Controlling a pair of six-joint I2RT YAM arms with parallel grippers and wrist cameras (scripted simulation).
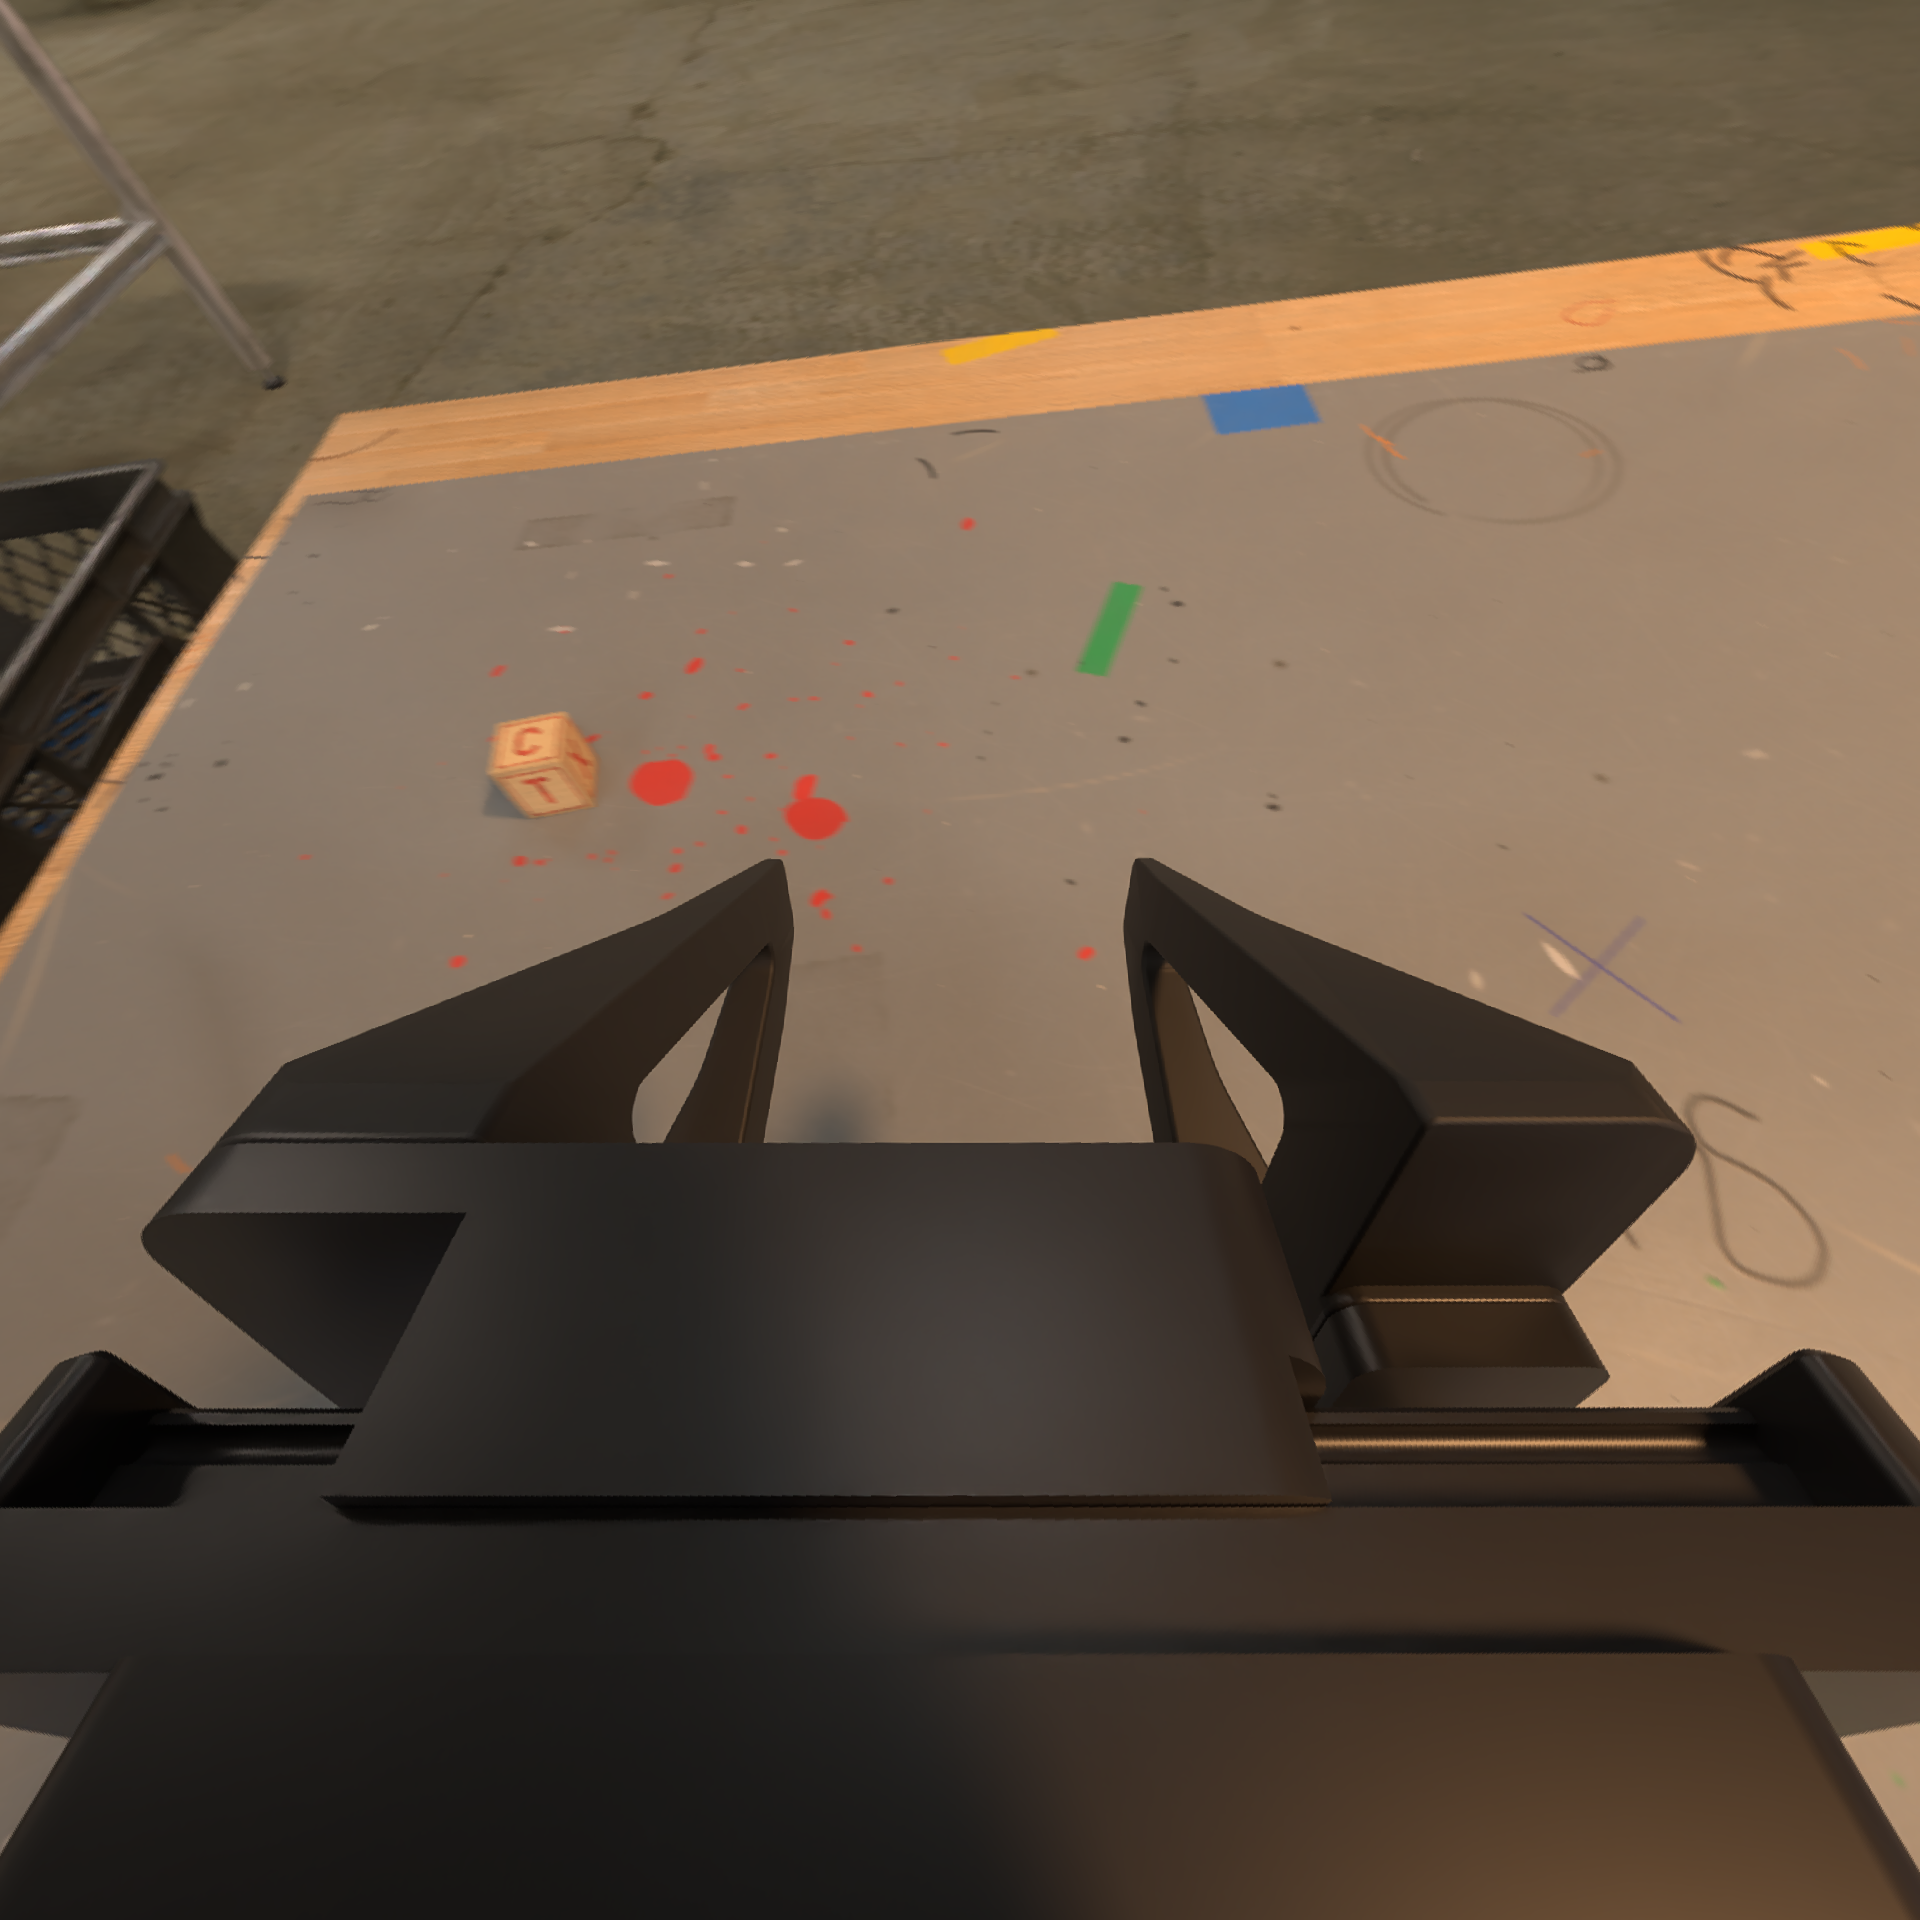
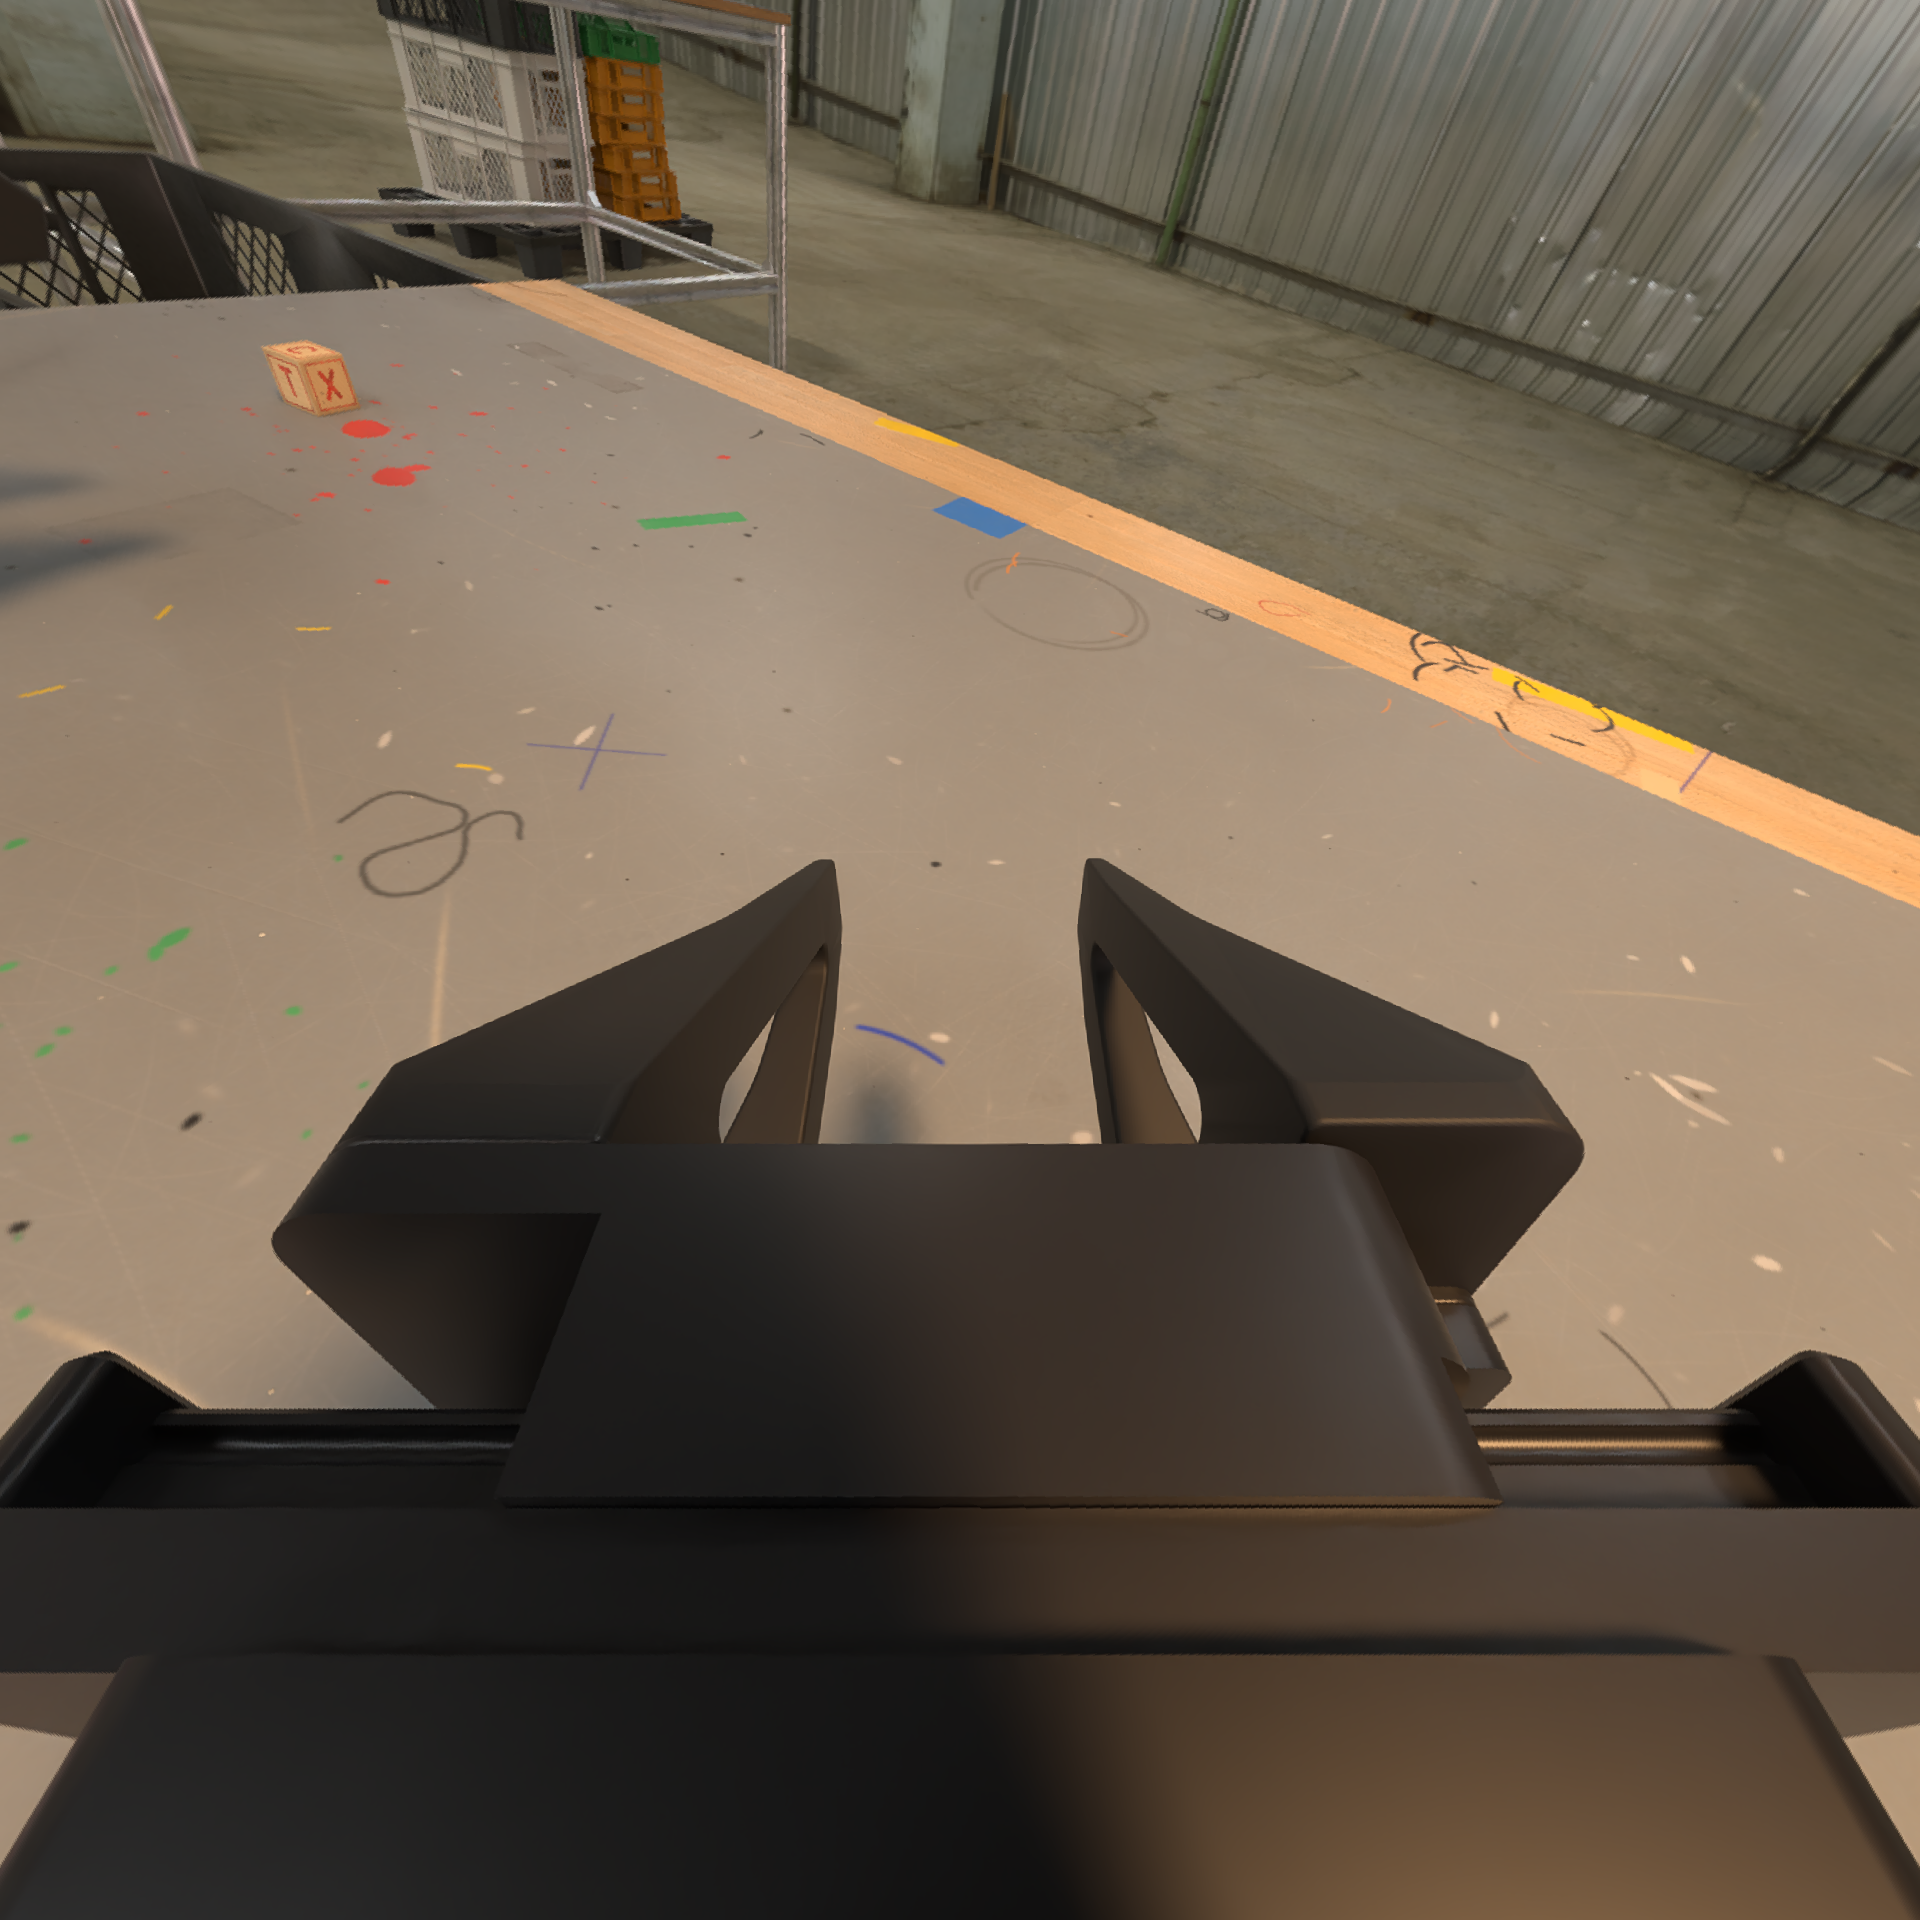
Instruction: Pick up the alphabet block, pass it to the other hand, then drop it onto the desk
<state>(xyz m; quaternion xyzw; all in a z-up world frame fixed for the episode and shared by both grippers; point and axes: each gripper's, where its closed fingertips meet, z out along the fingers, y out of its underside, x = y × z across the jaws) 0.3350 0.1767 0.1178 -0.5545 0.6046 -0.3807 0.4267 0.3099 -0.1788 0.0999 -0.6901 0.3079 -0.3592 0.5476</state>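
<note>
Left wrist view: the left gripper (image 1: pixel 958 868) hangs over the grey surface (image 1: pixel 1351 779) with its jaws spread wide and nothing between them; the block (image 1: pixel 542 765), a small wooden cube with red letters, rests on the surface ahead and to the left of the jaws, well apart from them, tilted a little and just beside two red blobs (image 1: pixel 661 781) in a scatter of red spots; a green strip (image 1: pixel 1109 628) lies farther off, a blue patch (image 1: pixel 1261 407) near the wooden edge

Right wrist view: the right gripper (image 2: pixel 958 868) also hangs over the surface (image 2: pixel 1351 935), jaws apart and empty, the gap somewhat narrower; the block (image 2: pixel 311 378) sits far off at upper left, near a black mesh crate (image 2: pixel 156 244); stacked crates (image 2: pixel 540 114) stand on the floor beyond
</note>
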